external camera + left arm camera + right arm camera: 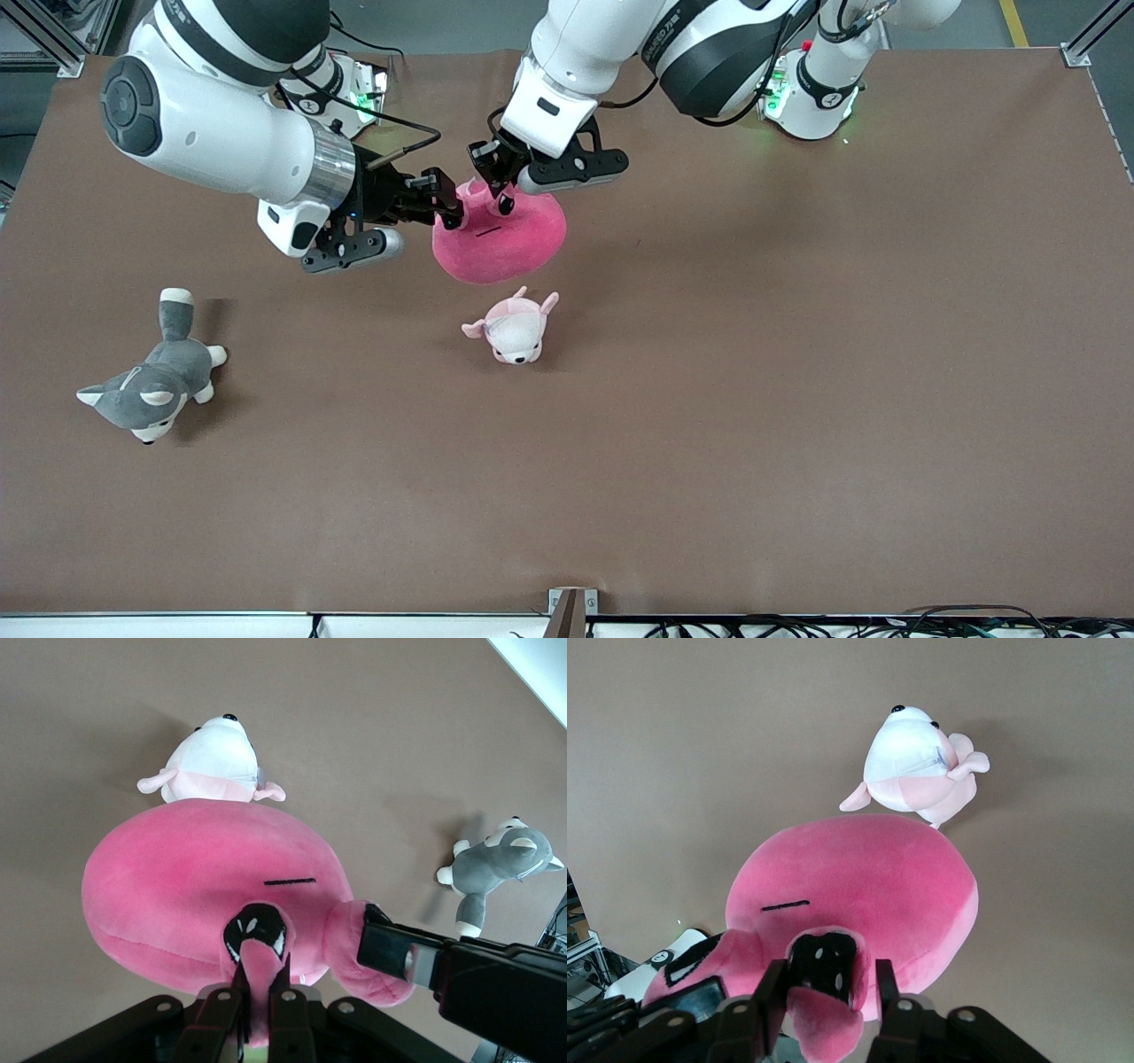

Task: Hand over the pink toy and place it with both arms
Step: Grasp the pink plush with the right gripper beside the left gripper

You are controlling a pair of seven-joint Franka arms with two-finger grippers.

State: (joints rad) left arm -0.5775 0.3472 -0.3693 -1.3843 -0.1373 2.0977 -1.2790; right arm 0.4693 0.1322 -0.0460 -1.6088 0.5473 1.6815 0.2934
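The pink toy (500, 244) hangs in the air over the middle of the table, held by my left gripper alone. My left gripper (490, 182) is shut on a pink flap on top of the toy, beside a dark eye patch, as the left wrist view (261, 992) shows. My right gripper (450, 208) is at the toy's side toward the right arm's end. In the right wrist view its fingers (830, 992) stand apart around another flap of the toy (868, 877), with a gap at one finger. The toy's body (195, 886) hangs below both grippers.
A small pale pink-and-white plush (514, 330) lies on the brown table just nearer the front camera than the hanging toy; it also shows in both wrist views (217, 762) (917, 766). A grey-and-white husky plush (151, 390) lies toward the right arm's end.
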